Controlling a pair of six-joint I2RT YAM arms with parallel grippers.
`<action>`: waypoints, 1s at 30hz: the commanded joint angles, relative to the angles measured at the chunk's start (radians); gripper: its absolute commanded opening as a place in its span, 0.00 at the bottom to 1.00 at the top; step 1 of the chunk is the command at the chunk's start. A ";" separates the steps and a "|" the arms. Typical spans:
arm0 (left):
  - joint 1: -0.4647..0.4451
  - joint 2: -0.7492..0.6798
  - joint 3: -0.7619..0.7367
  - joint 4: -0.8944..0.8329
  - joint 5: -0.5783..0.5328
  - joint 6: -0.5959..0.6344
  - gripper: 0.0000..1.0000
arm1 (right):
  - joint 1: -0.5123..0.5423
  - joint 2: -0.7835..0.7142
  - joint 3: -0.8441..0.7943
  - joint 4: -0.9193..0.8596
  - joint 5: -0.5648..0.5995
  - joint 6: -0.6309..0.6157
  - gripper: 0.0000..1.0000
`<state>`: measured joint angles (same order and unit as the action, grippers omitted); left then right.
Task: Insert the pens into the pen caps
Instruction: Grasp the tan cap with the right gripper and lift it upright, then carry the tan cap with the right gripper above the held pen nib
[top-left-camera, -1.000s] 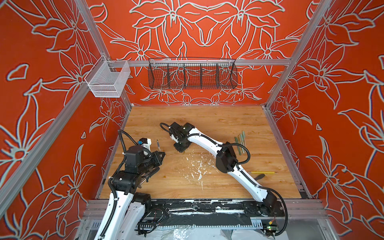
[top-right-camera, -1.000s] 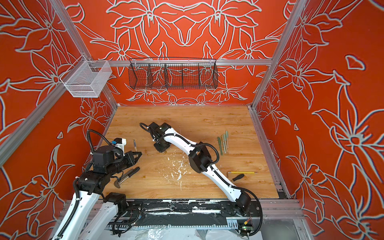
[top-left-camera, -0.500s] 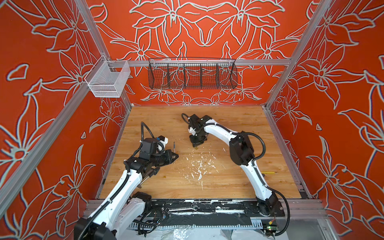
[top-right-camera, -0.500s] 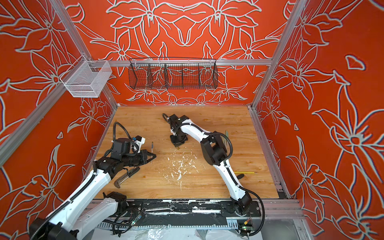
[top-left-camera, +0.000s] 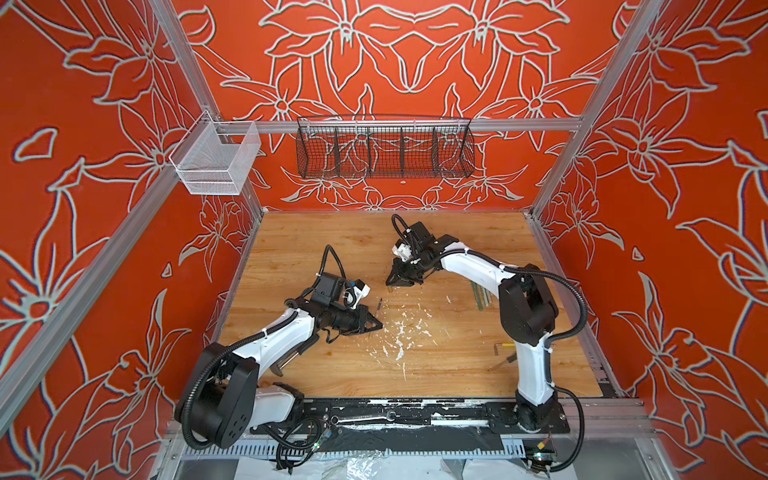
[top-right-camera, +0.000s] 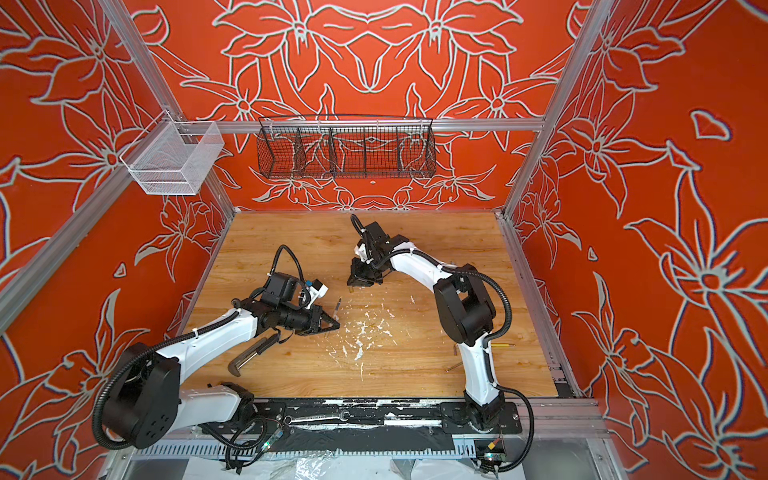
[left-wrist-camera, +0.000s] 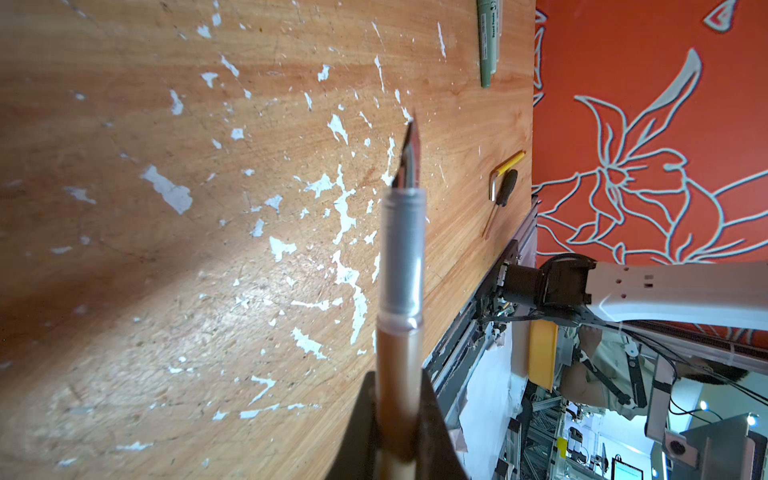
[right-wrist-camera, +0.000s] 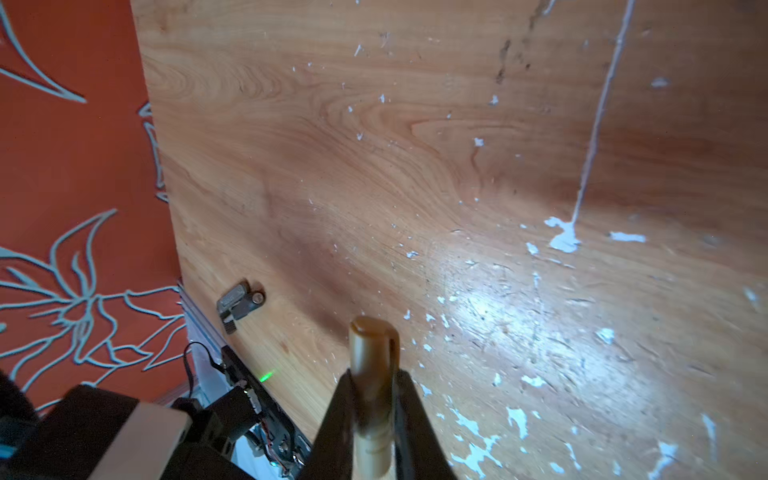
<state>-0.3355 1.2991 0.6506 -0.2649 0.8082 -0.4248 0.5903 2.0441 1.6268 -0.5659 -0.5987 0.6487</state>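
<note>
Above the wooden table (top-left-camera: 457, 361), the left gripper (left-wrist-camera: 399, 386) was clamped on the olive-tan barrel of a pen (left-wrist-camera: 401, 270), leaving its clear grip section and nib (left-wrist-camera: 410, 149) free ahead of the jaws, presumably so that a cap could slide on. Well apart from it, the right gripper (right-wrist-camera: 374, 374) pinched a matching tan pen cap (right-wrist-camera: 372, 345), whose rounded closed end projected beyond the fingertips; the mouth lay out of sight behind the jaws. Green pens (left-wrist-camera: 487, 41) lay side by side on the boards far ahead of the left gripper, seemingly set aside. Insertion had not begun.
</note>
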 joint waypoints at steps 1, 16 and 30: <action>-0.003 0.013 0.023 0.032 0.036 0.028 0.00 | -0.001 -0.030 -0.016 0.128 -0.041 0.123 0.13; -0.001 0.006 0.018 0.026 -0.072 0.003 0.00 | 0.018 -0.013 -0.008 0.181 -0.069 0.155 0.12; 0.050 -0.026 0.017 0.029 -0.099 -0.001 0.00 | 0.033 -0.007 0.008 0.190 -0.082 0.152 0.11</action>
<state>-0.2974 1.2930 0.6533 -0.2443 0.7155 -0.4244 0.6140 2.0441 1.6180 -0.3870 -0.6693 0.7902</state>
